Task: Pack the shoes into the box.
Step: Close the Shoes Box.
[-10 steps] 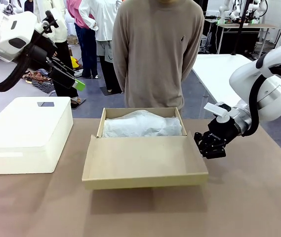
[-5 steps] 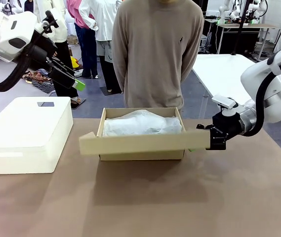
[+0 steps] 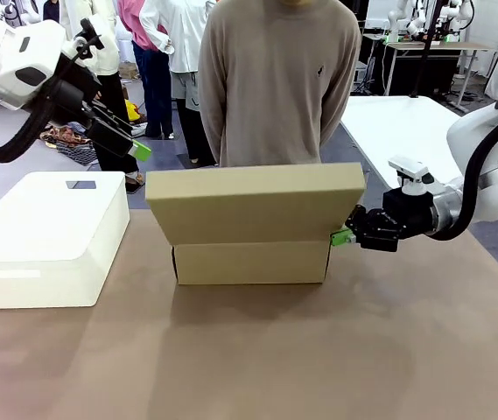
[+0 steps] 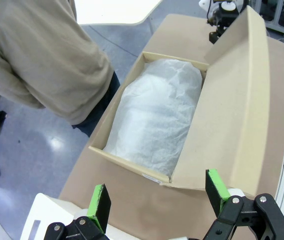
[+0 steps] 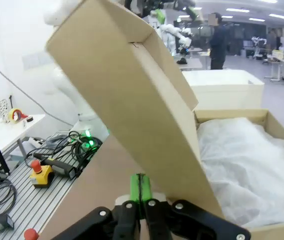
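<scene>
The tan cardboard box (image 3: 249, 261) stands mid-table, its hinged lid (image 3: 257, 203) tilted up in front of the opening and hiding the inside from the front. From the left wrist, white tissue paper (image 4: 156, 115) fills the box (image 4: 132, 167); the shoes are hidden. My right gripper (image 3: 343, 236) is shut, its green tips against the lid's lower right corner. In its own view the closed fingertips (image 5: 139, 189) sit just under the raised lid (image 5: 132, 90), with tissue paper (image 5: 246, 165) beyond. My left gripper (image 3: 130, 144) hangs open and high at the far left, looking down with fingers (image 4: 158, 195) spread over the box.
A white plastic bin (image 3: 47, 236) with its cover on stands left of the box. A person in a beige sweater (image 3: 275, 87) stands at the far edge right behind the box. Bare brown tabletop (image 3: 257, 350) lies in front.
The lid has swung from lying flat in front of the box up to a raised tilt at its front edge, with my right gripper rising along its right edge. The left arm has stayed still.
</scene>
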Robot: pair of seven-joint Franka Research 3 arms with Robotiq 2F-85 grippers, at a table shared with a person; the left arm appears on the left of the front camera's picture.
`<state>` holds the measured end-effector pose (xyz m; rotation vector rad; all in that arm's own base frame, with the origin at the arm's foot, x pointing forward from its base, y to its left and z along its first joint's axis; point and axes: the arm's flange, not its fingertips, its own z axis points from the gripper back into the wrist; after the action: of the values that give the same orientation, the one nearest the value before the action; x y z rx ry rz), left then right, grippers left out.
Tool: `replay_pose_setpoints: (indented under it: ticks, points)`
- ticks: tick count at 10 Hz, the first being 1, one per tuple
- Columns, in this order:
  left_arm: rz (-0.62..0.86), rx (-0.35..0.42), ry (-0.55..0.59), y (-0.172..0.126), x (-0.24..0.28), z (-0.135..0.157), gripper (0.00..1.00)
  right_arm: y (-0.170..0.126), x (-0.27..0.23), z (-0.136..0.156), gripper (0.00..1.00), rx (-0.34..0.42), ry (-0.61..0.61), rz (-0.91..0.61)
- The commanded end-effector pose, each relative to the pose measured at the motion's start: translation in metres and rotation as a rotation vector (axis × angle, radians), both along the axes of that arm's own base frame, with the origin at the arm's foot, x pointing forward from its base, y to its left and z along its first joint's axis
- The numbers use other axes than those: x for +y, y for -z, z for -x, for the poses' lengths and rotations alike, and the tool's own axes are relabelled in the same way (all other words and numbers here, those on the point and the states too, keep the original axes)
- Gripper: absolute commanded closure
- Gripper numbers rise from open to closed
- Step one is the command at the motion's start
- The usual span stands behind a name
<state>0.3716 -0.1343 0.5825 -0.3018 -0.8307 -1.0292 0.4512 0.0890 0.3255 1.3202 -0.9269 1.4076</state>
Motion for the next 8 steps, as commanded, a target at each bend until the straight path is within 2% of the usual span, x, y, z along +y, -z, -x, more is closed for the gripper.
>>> replay_pose_setpoints:
  ticks: [1,5,8]
  points:
    - [0.016,-0.002,0.022,0.002,0.002,-0.001,0.00,-0.010,0.003,0.006,1.00,0.004,0.077,-0.030]
    - [0.016,-0.002,0.022,0.002,0.002,-0.001,0.00,-0.021,0.006,-0.003,1.00,0.007,0.164,-0.014]
    - [0.016,-0.002,0.022,0.002,0.002,-0.001,0.00,-0.029,0.012,-0.015,1.00,-0.010,0.292,-0.002]
